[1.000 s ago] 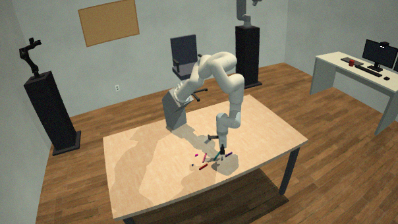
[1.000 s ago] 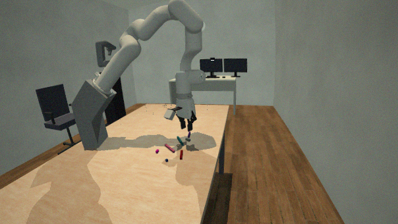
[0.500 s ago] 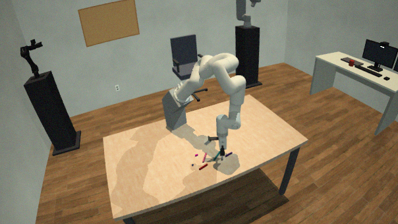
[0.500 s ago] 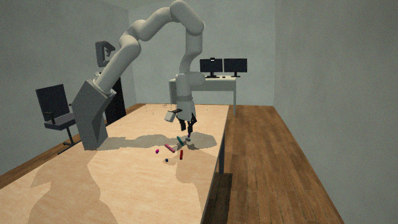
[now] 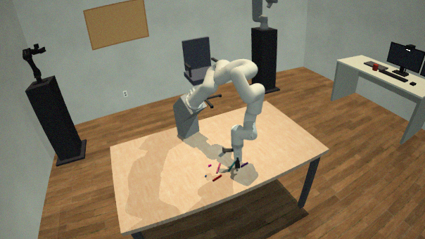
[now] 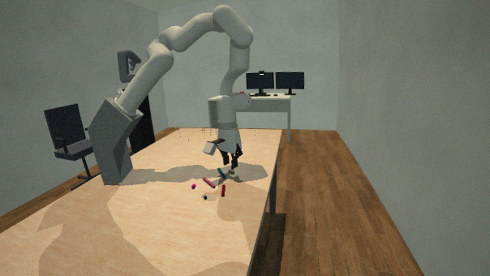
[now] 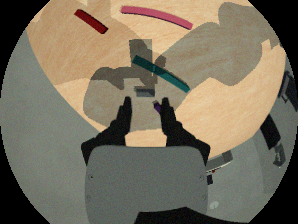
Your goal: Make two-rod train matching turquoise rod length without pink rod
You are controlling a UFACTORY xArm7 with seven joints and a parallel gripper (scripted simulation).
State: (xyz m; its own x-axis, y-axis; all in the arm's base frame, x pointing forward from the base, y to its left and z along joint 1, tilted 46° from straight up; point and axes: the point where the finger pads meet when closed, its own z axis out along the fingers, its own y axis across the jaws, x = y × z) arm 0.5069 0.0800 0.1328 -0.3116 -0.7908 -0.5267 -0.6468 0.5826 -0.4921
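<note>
Apparently, rods without readable lettering.

Red rod (image 5: 217,178) lay nearest the bench's (image 5: 141,183) front edge; turquoise (image 5: 231,166) and pink (image 5: 218,168) rods sat farther from that edge

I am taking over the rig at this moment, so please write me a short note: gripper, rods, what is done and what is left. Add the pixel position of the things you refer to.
Gripper (image 5: 237,168) (image 6: 230,165) (image 7: 146,104): partly open, nothing held, above the grey rod (image 6: 231,171) (image 7: 145,92).
Rods: red rod (image 5: 217,178) (image 6: 223,191) (image 7: 91,21) apart from the grey one; turquoise rod (image 5: 231,166) (image 6: 221,174) (image 7: 161,73) between them in the wrist view. Pink (image 5: 219,168) (image 6: 208,183) (image 7: 157,17), purple (image 5: 244,164) (image 7: 158,107), magenta (image 5: 210,165) (image 6: 193,187) and blue (image 5: 206,176) (image 6: 205,197) lie around.
Done: no train made.
Left: join red and grey (7 + 3) in line, flat, the others well clear, then let go. I see no orange for purple.
</note>
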